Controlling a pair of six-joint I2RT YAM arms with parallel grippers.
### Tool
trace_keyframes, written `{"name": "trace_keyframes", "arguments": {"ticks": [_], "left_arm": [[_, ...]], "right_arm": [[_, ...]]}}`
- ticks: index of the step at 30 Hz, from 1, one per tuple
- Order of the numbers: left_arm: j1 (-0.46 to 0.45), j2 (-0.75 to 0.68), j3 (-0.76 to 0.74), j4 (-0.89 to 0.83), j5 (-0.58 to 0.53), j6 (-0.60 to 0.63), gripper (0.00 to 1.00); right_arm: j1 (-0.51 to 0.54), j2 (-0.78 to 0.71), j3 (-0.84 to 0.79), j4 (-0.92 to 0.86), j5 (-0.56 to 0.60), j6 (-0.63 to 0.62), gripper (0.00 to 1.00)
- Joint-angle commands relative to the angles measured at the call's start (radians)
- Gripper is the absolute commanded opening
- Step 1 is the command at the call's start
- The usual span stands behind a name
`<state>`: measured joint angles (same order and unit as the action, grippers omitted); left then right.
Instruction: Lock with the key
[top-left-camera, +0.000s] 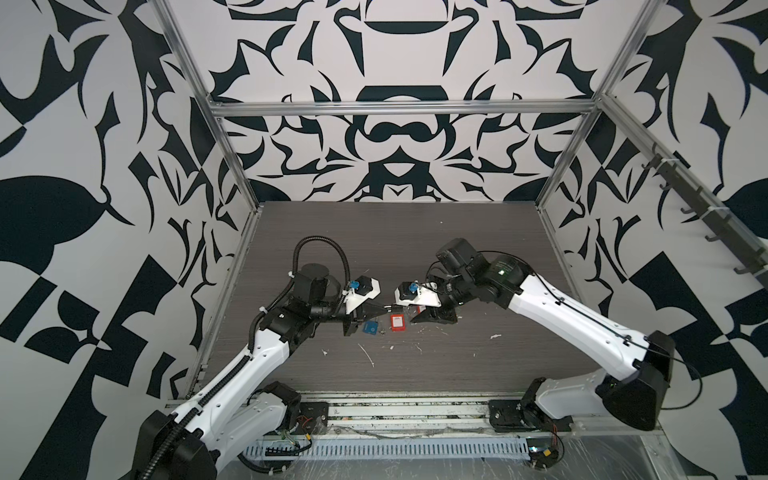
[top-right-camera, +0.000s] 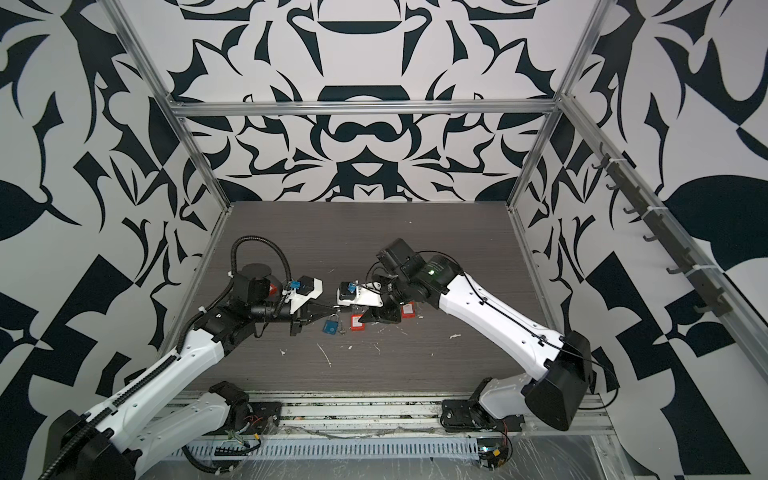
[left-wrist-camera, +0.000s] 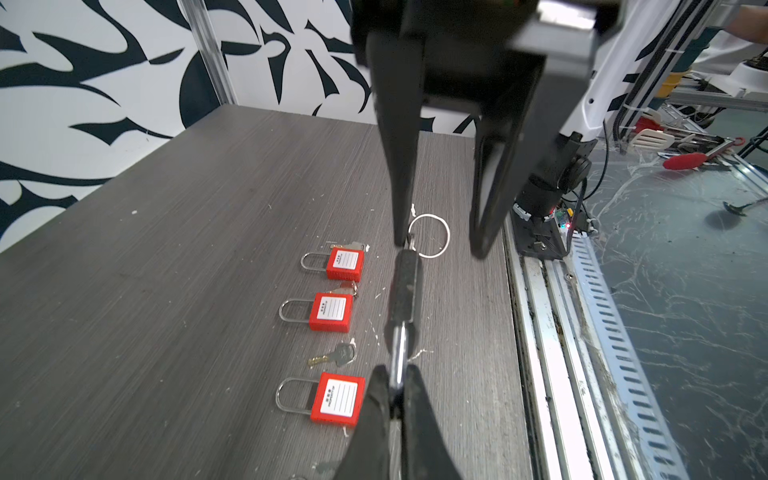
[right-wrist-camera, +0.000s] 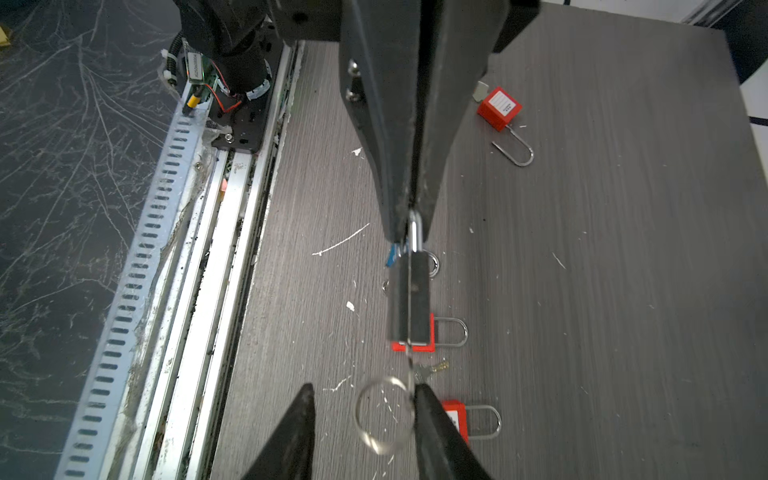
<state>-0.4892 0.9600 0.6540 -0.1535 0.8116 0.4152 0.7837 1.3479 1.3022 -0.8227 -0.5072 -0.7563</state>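
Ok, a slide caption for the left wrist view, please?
Left gripper grips the black padlock by its shackle; right gripper open.

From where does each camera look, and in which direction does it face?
Top views: high above the front edge, facing down toward the back wall; left arm and right arm over the table.
Left wrist: on the left arm, looking along its shut jaws, which hold the black padlock by its shackle.
Right wrist: on the right arm, looking along its open jaws toward that padlock.
Shared: both wrist views show the padlock and key ring.
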Motion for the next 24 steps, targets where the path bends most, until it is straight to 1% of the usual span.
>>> {"name": "trace_keyframes", "arguments": {"ticks": [1, 6, 8, 12, 18, 22, 24], "left_arm": [[0.005, 0.003, 0.033, -0.053, 0.019, 0.037, 0.00], [0.004, 0.002, 0.037, -0.064, 0.024, 0.041, 0.00], [0.003, 0.002, 0.036, -0.060, 0.026, 0.036, 0.00], [0.000, 0.002, 0.036, -0.059, 0.026, 0.036, 0.00], [-0.006, 0.009, 0.032, -0.058, 0.014, 0.037, 0.00], [-0.015, 0.014, 0.033, -0.058, 0.000, 0.040, 0.00], [-0.018, 0.015, 0.032, -0.058, -0.001, 0.041, 0.00]], "right_arm": [[-0.010, -0.010, 0.001, -0.035, 0.012, 0.001, 0.39], [-0.018, 0.011, 0.021, -0.038, -0.024, 0.000, 0.29], [-0.018, 0.025, 0.030, -0.041, -0.040, 0.003, 0.27], [-0.018, 0.045, 0.044, -0.032, -0.057, 0.009, 0.26], [-0.018, 0.058, 0.046, -0.010, -0.051, 0.030, 0.23], [-0.018, 0.054, 0.042, 0.008, -0.043, 0.039, 0.23], [-0.018, 0.046, 0.036, 0.020, -0.017, 0.039, 0.25]]}}
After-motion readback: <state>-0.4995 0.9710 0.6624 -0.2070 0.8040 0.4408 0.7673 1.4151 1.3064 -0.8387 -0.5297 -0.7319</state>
